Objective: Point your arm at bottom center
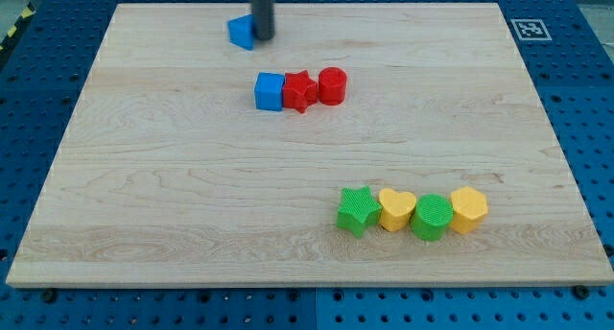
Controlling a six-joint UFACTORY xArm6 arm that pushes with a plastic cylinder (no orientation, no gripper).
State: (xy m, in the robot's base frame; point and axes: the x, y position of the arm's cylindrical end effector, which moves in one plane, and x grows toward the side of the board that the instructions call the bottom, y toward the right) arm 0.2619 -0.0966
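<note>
My tip (263, 37) is near the view's top, left of centre, touching the right side of a small blue block (241, 31). Below it a row of three blocks lies touching: a blue cube (270, 91), a red star (299, 90) and a red cylinder (332, 85). Near the view's bottom right a second row lies touching: a green star (358, 210), a yellow heart (397, 210), a green cylinder (432, 217) and a yellow hexagon (468, 209). All rest on the wooden board (173, 196).
The board sits on a blue perforated table (585, 100). A black-and-white marker tag (527, 29) lies just off the board's top right corner.
</note>
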